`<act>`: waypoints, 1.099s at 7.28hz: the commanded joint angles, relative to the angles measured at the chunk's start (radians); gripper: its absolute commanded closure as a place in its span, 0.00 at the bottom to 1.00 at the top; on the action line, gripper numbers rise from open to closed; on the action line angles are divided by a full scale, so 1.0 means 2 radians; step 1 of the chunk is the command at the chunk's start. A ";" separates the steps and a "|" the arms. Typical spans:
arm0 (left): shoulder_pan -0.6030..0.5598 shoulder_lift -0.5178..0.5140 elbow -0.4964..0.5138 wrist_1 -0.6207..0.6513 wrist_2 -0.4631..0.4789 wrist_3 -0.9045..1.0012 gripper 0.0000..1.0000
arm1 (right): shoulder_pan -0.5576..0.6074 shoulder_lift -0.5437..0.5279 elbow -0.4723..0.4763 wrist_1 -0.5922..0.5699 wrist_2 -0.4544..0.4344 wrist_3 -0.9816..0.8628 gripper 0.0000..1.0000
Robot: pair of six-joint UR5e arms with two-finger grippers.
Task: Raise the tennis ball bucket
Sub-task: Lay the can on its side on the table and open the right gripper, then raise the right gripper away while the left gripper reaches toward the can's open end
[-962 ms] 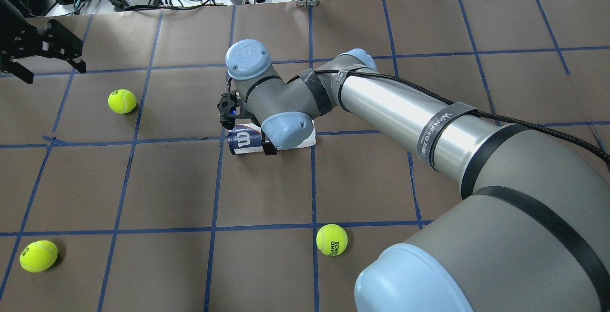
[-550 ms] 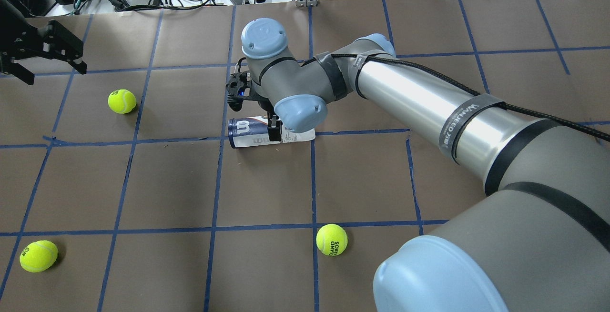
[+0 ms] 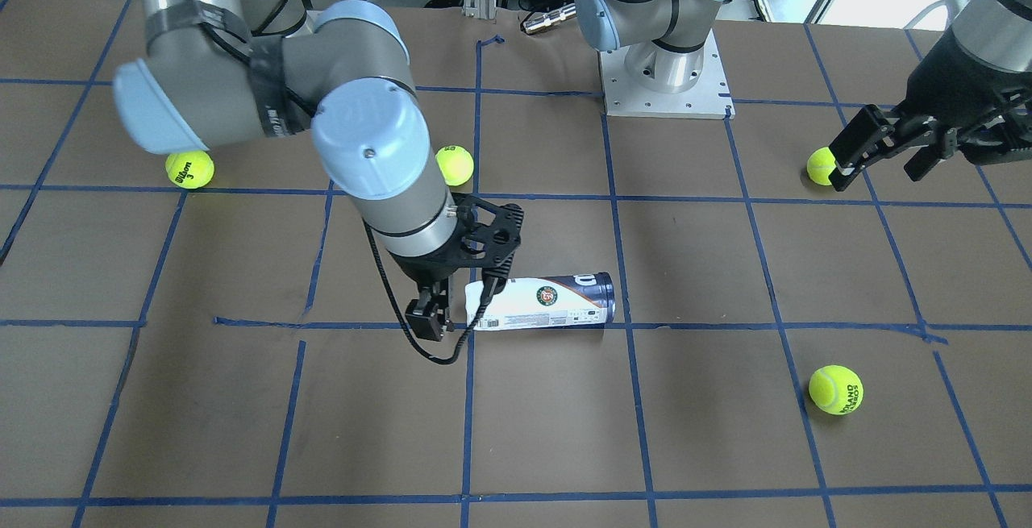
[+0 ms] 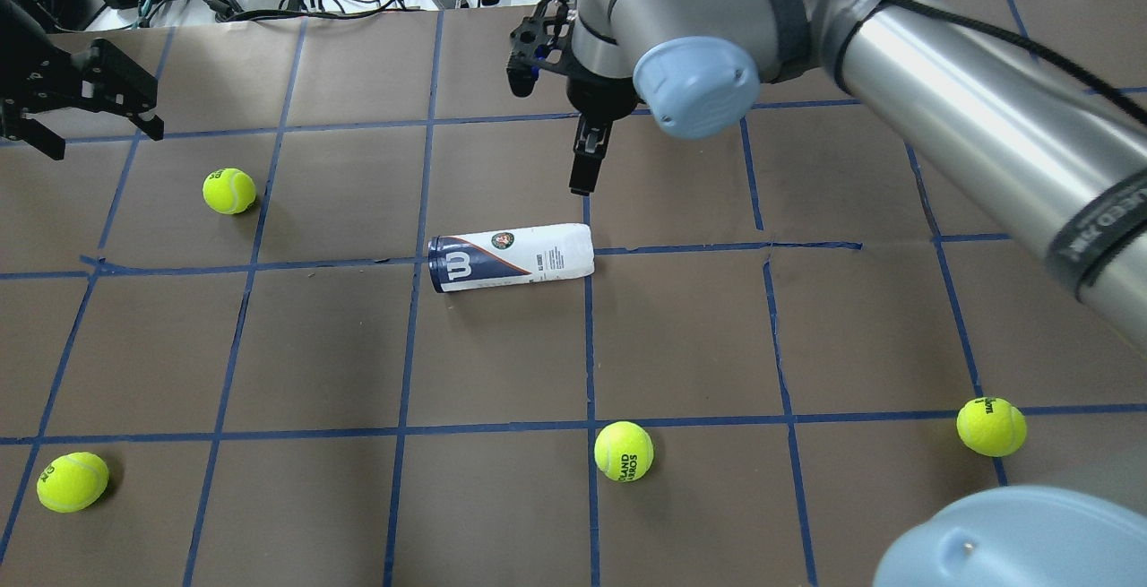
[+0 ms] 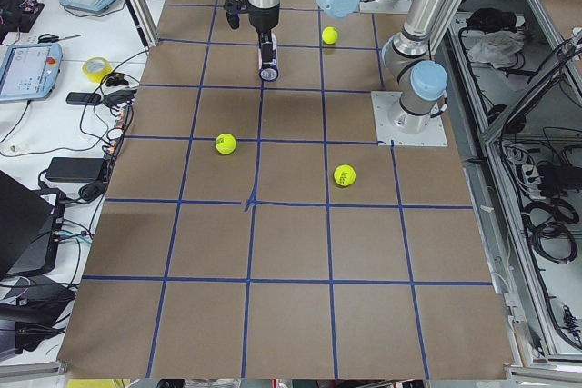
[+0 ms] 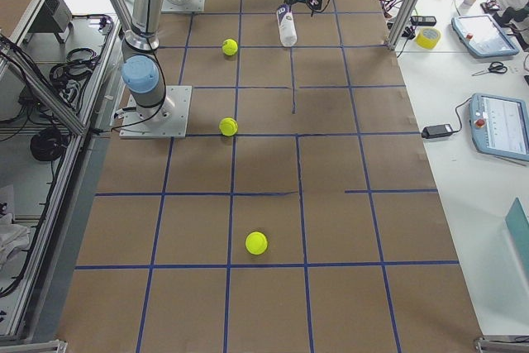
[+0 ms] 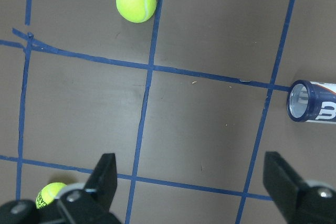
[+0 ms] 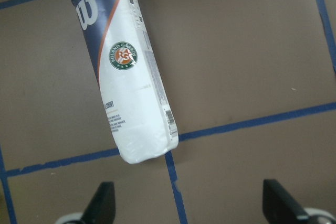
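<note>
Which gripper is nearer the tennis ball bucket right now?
Right. The right gripper hangs open by the white end of the tennis ball bucket, not touching it; the left gripper sits open far off, near a tennis ball.

Table (image 4: 314, 345) bears tennis ball bucket (image 4: 511, 257) and balls (image 4: 624, 451).

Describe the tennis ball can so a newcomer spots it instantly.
On the brown table gridded with blue tape, look near the middle. A slim white-and-navy plastic tube with a W logo lies there on its side. Its neighbours are all round yellow-green balls.
</note>
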 commanded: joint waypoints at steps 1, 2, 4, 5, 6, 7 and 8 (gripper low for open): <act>0.003 0.000 -0.001 -0.002 -0.036 0.000 0.00 | -0.062 -0.054 -0.010 0.075 0.005 0.013 0.00; 0.003 0.000 -0.001 -0.007 -0.040 0.000 0.00 | -0.079 -0.078 -0.003 0.121 -0.002 0.016 0.00; -0.007 -0.010 -0.015 -0.008 -0.046 -0.002 0.00 | -0.105 -0.103 -0.002 0.136 -0.004 0.051 0.00; -0.013 -0.009 -0.041 0.000 -0.059 -0.004 0.00 | -0.110 -0.115 0.000 0.156 -0.027 0.058 0.00; -0.016 -0.011 -0.056 0.009 -0.100 -0.004 0.00 | -0.121 -0.123 0.000 0.158 -0.032 0.078 0.00; -0.017 -0.017 -0.060 0.015 -0.122 -0.003 0.00 | -0.127 -0.130 0.000 0.158 -0.032 0.117 0.00; -0.016 -0.024 -0.069 0.018 -0.166 -0.002 0.00 | -0.128 -0.137 0.000 0.158 -0.033 0.169 0.00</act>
